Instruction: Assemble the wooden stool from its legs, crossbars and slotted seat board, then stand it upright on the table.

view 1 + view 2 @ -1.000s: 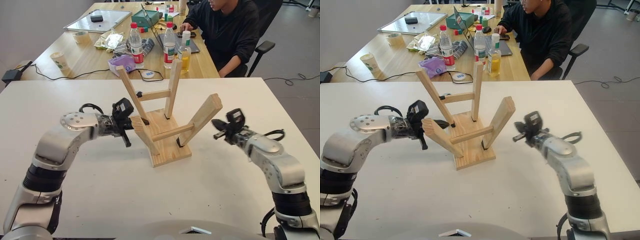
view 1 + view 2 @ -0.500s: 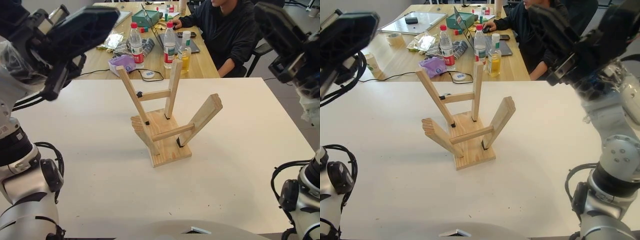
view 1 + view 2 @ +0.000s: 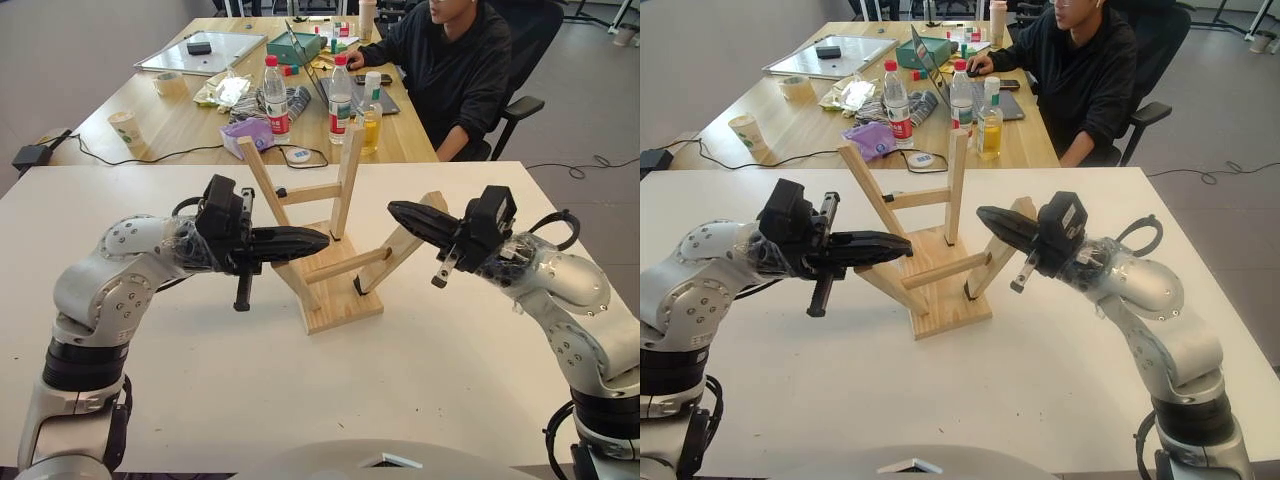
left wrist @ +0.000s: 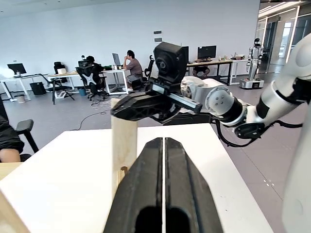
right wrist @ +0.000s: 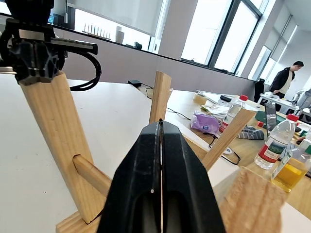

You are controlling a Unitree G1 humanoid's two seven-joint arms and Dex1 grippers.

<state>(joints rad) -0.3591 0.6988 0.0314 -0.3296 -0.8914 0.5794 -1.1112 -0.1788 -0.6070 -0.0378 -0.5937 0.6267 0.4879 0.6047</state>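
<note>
The stool [image 3: 335, 300] is pale honey-coloured wood with a fine straight grain, set against the plain white table [image 3: 200, 380]. The left gripper [image 3: 322, 239] and right gripper [image 3: 394, 209] are matt black, on silver-grey arms [image 3: 560, 285]. Behind, clear bottles [image 3: 271, 95] have red caps; another bottle [image 3: 371, 112] holds yellow liquid, near a lilac packet [image 3: 243, 130].

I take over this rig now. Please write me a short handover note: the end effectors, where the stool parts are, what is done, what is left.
Left end effector: shut, empty, pointing at the stool's near left leg.
Right end effector: shut, empty, pointing at the right leg.
Stool: on the white table, upside down on its seat board, four leaning legs up, crossbars fitted between them.
Done: the parts appear joined.
Left: turn it over and stand it upright.
</note>
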